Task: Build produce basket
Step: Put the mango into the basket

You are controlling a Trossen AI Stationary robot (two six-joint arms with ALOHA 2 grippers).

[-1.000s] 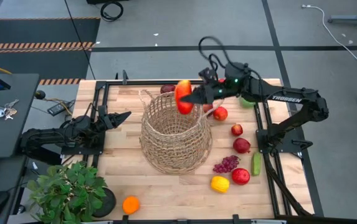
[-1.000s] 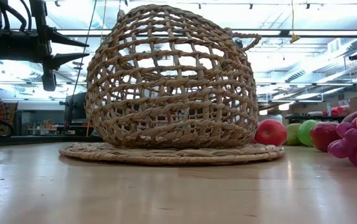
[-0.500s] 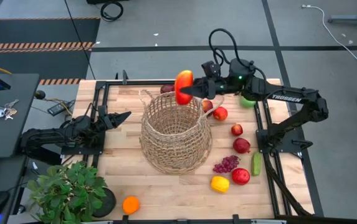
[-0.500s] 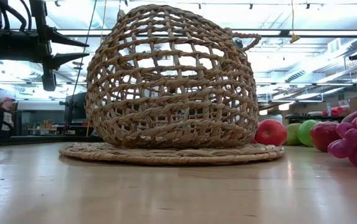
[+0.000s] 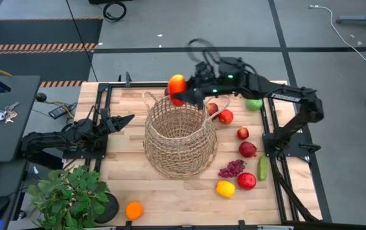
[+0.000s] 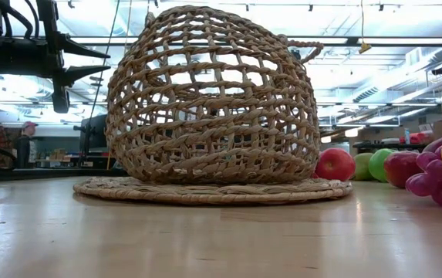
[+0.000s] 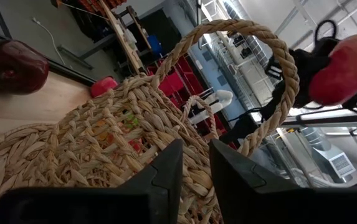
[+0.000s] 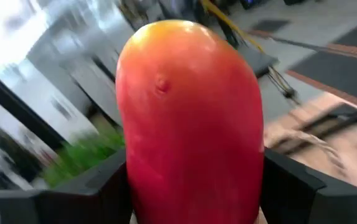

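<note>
High view: red-orange fruit (image 5: pixel 177 85) gripped in the right gripper (image 5: pixel 181 96), clamped across its middle, long axis standing across the fingers per the right wrist view. Carried above the far rim of the basket (image 5: pixel 180 137), just outside the mouth on the far-left side; mouth of the basket lying toward the near side of the fruit, so next move judged a short carry back over the opening before release. Basket upright near the middle of the desk (image 5: pixel 125 179), seemingly with nothing in it yet, going by the low view through the weave.

Remaining produce mostly right of the basket: red apples (image 5: pixel 225 117), purple grapes (image 5: pixel 232 168), cucumber (image 5: pixel 262 168), yellow bell pepper, green fruit (image 5: pixel 253 103) at the far right. Orange (image 5: pixel 133 209) alone near-left of the basket, beside the potted plant (image 5: pixel 71 195).

Left gripper (image 5: pixel 124 120) partly open, holding nothing, parked left of the basket, pointing at its loop handle (image 7: pixel 271 56). Right arm clearly the nearer one for the drop.
</note>
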